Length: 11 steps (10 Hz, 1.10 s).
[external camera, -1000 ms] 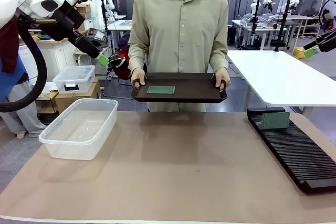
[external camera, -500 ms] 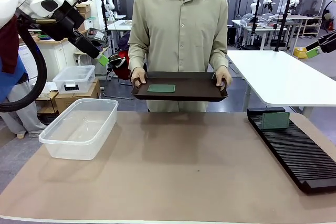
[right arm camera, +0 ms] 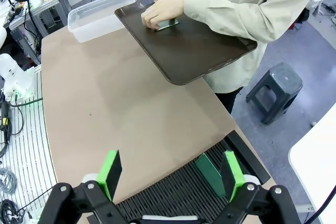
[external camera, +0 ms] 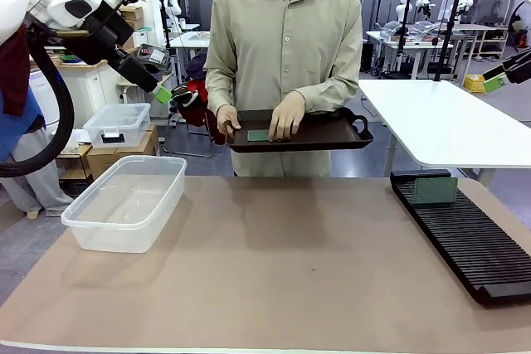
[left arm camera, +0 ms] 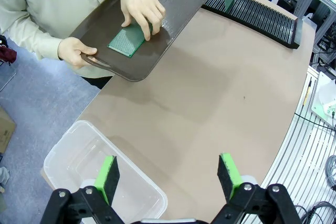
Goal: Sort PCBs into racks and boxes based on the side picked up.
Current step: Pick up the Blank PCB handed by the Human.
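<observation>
Left tool (left arm camera: 168, 170) and right tool (right arm camera: 170, 169) hover, jaws spread.

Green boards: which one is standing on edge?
The board in the rack, upright in a far-end slot. The other board lies flat on the tray, under the person's hand.

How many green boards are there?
2. One green board lies on the brown tray, partly under the person's hand. The other board stands in the black rack at its far end. None seems hidden.
</observation>
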Motion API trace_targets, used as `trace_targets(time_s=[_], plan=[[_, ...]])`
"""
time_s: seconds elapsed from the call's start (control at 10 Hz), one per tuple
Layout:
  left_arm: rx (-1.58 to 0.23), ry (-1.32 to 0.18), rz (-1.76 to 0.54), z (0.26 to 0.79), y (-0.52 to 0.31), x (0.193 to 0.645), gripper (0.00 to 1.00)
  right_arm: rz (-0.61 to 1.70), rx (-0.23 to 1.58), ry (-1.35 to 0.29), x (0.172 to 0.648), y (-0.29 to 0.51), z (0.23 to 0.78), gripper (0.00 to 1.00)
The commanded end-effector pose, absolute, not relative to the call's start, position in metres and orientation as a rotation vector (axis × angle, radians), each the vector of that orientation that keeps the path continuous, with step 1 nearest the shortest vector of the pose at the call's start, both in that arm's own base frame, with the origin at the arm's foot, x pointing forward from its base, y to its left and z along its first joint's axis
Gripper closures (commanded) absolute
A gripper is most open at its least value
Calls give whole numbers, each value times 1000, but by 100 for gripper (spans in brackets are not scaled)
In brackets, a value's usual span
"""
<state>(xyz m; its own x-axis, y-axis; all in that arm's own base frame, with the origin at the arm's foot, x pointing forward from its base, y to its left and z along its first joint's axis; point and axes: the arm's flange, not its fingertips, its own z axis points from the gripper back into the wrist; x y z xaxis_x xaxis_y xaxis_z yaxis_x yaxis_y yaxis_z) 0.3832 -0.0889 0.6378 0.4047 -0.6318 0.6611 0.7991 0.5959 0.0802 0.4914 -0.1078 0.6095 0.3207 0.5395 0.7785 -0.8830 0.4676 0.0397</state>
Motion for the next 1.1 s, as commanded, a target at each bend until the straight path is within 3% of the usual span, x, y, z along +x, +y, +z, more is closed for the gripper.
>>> trace_targets(time_s=[0.0, 1.0], plan=[[-276, -702, -918, 636, -88, 383, 0, 987, 507, -783, 493, -106, 609, 0], [-276, -702, -918, 636, -88, 383, 0, 987, 507, -783, 493, -106, 609, 0]])
